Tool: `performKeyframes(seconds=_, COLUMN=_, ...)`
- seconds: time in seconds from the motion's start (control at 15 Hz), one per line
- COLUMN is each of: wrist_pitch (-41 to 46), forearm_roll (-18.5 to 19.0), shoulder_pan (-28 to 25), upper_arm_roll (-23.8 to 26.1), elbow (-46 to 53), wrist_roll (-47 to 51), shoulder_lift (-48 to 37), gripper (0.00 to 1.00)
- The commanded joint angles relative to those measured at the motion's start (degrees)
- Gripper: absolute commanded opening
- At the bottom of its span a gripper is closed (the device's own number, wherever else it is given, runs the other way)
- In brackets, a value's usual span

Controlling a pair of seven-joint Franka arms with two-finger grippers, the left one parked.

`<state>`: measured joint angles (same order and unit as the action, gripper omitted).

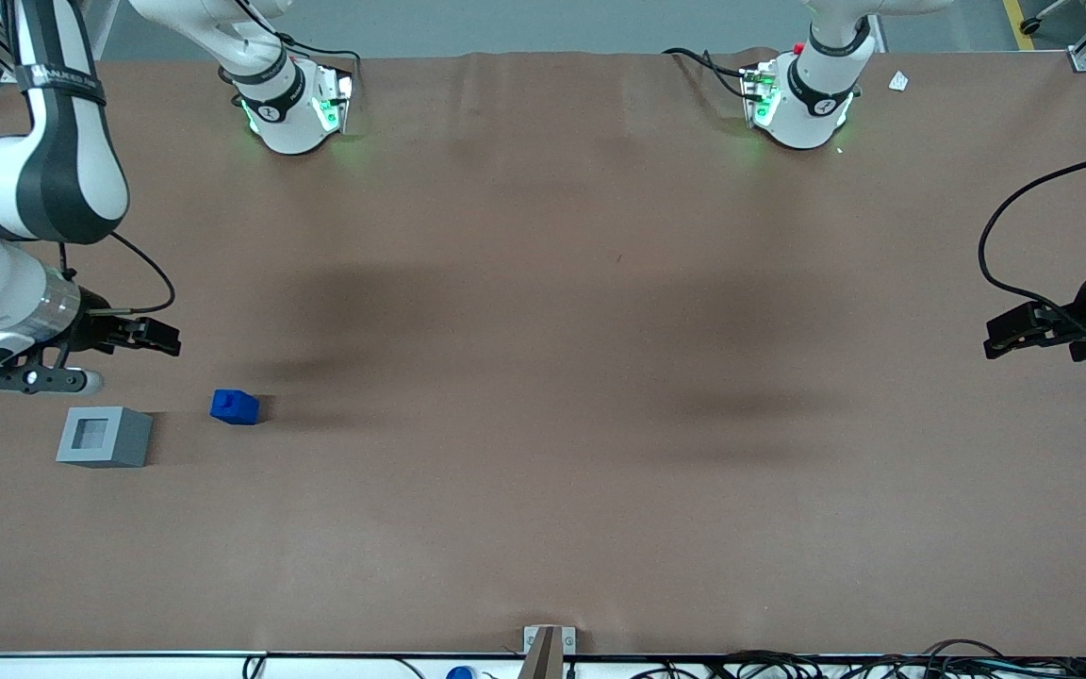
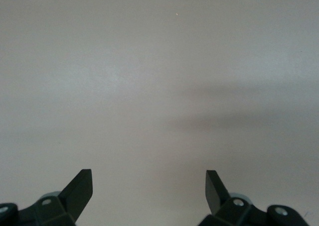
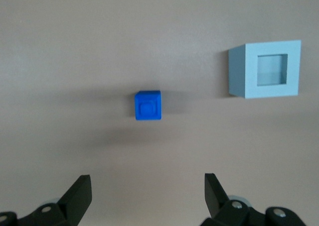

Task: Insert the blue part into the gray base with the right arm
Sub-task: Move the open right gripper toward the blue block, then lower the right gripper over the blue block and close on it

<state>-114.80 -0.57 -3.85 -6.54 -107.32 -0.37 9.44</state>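
The worktop (image 1: 543, 377) is a plain matte brown, no pattern, just soft darker shadow patches. The blue part (image 1: 235, 406) is a bright solid blue all over. The gray base (image 1: 105, 437) is pale gray with a darker recess. The right arm (image 1: 24, 189) is white with dark gray panels and a black lettered band, silver wrist, and its claw (image 1: 161, 338) over the worktop is black.

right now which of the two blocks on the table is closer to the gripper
The blue part: it lies nearer the open gripper than the gray base, the larger cube with a square recess.
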Motion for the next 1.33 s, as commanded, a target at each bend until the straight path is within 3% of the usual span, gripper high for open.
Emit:
performKeyframes(seconds=0.0, wrist_pitch=-7.44, forearm_roll=-0.31, shoulder_pan=0.24, upper_arm_roll=0.39, elbow=-6.04, wrist_roll=-0.24, shoulder_lift=-0.92, gripper=1.0)
performKeyframes(seconds=0.67, wrist_pitch=-23.0, forearm_roll=-0.31, shoulder_pan=0.16, upper_arm_roll=0.39, elbow=-9.22, wrist_roll=-0.33, shoulder_lift=8.48, gripper=0.98)
performKeyframes(seconds=1.27, wrist_pitch=-26.62, forearm_roll=-0.31, shoulder_pan=-0.63, upper_arm_roll=0.65, elbow=-8.69, wrist_roll=-0.24, shoulder_lift=12.79, gripper=0.92)
